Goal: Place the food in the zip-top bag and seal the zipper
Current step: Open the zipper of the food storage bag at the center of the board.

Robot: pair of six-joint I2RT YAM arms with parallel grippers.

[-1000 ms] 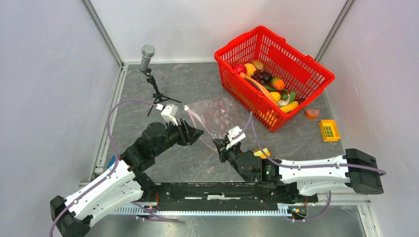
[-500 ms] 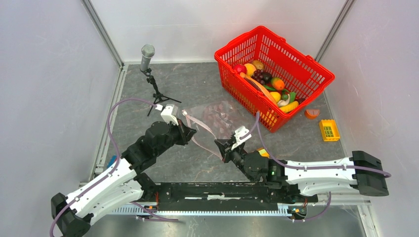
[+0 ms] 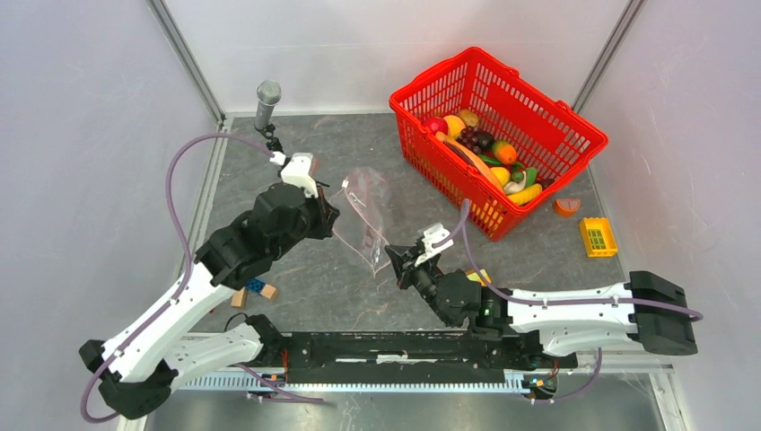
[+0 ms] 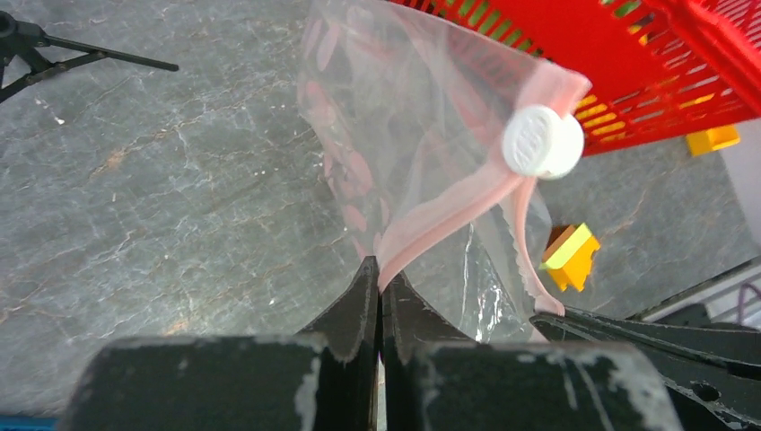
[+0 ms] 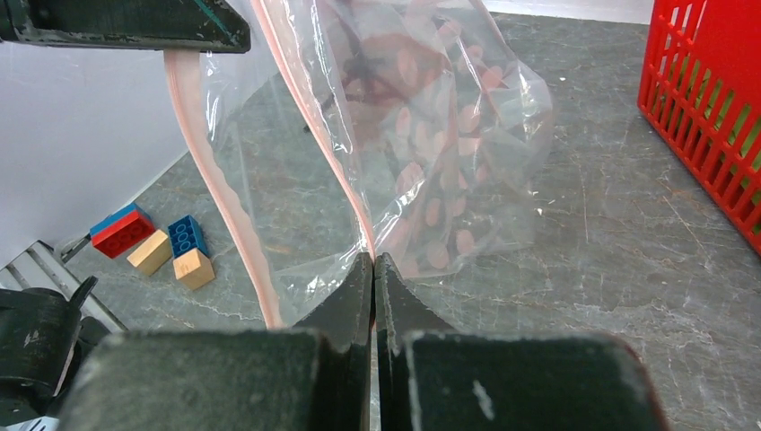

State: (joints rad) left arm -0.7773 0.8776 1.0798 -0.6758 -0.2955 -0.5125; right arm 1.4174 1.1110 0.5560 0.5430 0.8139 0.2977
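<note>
The zip-top bag [image 3: 365, 211] is clear with pink dots and hangs off the table between my two grippers, mouth spread. My left gripper [image 3: 331, 224] [image 4: 379, 266] is shut on one pink strip of the zipper [image 4: 449, 208], near the white slider [image 4: 541, 142]. My right gripper [image 3: 392, 261] [image 5: 372, 259] is shut on the opposite lip of the bag [image 5: 435, 135], while the other zipper strip [image 5: 202, 153] hangs to its left. The food [image 3: 489, 154] lies in the red basket [image 3: 538, 112]. I see no food inside the bag.
A microphone on a small tripod [image 3: 267, 97] stands at the back left. Blue and tan blocks [image 3: 254, 292] [image 5: 157, 242] lie under my left arm. A yellow block [image 3: 597, 236] and an orange piece [image 3: 565, 206] sit right of the basket [image 5: 709, 108].
My left gripper has shut on the zipper strip and risen back and left. The bag has come up off the table. The blocks under the left arm now show.
</note>
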